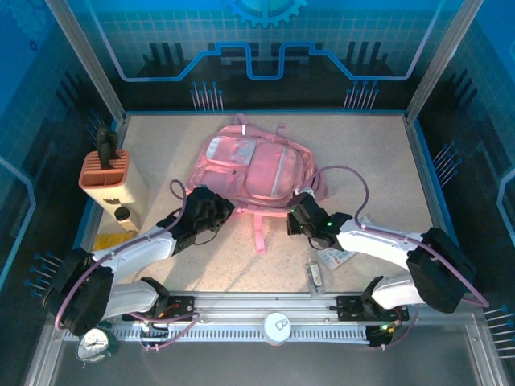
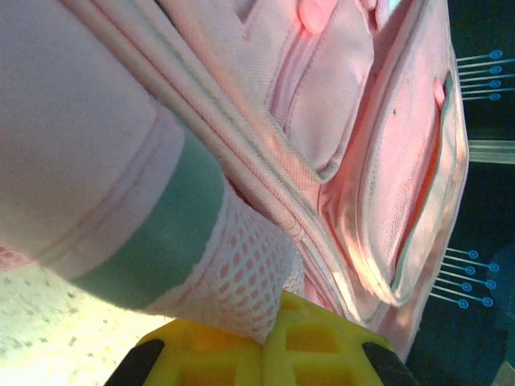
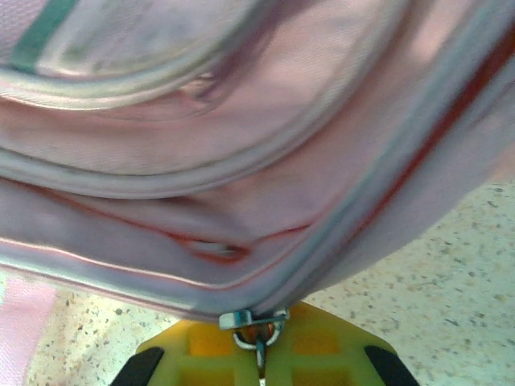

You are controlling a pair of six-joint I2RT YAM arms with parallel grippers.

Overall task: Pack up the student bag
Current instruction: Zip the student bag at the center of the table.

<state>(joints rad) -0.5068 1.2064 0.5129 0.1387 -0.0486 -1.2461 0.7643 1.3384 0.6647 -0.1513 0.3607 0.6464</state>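
The student bag is a big pink backpack lying flat mid-table, its straps trailing toward me. My left gripper is at the bag's near-left corner. In the left wrist view its yellow fingers are closed together on the white mesh side pocket, so the left gripper is shut on the bag. My right gripper is at the near-right corner. In the right wrist view the right gripper is shut on the metal zipper pull of the bag's zipper seam.
An orange-and-cream pen holder stands at the left, with a small dark bottle and a yellow item near it. A booklet and a small tool lie front right. A clock sits by the left base.
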